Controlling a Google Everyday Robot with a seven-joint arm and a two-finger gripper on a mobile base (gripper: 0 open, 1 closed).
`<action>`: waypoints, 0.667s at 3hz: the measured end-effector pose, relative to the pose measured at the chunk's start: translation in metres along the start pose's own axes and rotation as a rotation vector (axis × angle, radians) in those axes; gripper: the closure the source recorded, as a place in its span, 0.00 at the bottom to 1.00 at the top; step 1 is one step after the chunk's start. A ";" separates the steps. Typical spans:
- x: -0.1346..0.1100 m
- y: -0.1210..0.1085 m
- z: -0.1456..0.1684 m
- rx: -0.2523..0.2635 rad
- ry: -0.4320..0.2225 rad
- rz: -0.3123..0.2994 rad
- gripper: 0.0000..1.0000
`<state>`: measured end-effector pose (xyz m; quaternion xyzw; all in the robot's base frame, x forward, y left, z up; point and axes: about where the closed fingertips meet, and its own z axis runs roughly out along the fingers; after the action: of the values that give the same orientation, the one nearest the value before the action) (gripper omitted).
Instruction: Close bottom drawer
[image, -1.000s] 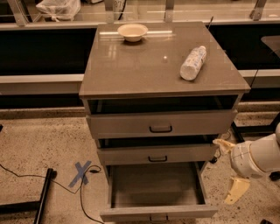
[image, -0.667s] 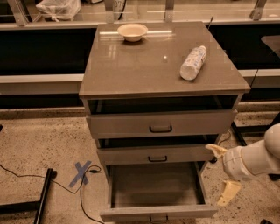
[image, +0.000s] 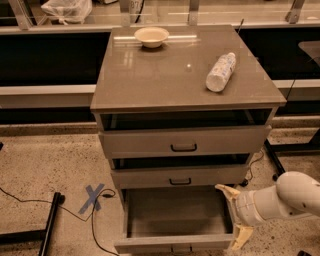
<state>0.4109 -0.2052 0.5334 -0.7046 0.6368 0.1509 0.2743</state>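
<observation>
The bottom drawer (image: 175, 244) of the grey-taupe cabinet (image: 185, 80) is pulled far out, and its plain grey tray shows empty. Its flat front sits at the lower edge of the view with a small black handle. The middle drawer (image: 180, 176) and the top drawer (image: 184, 141) above it stand slightly out. My gripper (image: 233, 215) comes in from the right on a white arm, with its two tan fingers (image: 226, 191) spread wide apart. It is beside the open drawer's right side, near its front corner, and holds nothing.
On the cabinet top are a cream bowl (image: 151, 36) at the back and a plastic bottle (image: 220, 71) lying on its side at the right. A blue tape cross (image: 93, 196), a black cable and a black stand leg (image: 49, 225) are on the floor at the left.
My arm and gripper have moved left, from off the cabinet's right side to right beside the bottom drawer's right edge. The drawer has not moved.
</observation>
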 end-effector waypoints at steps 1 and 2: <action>0.000 0.001 0.003 -0.004 -0.005 -0.009 0.00; 0.007 -0.001 0.017 -0.021 -0.004 -0.001 0.00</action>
<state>0.4152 -0.2007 0.5161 -0.7074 0.6345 0.1587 0.2682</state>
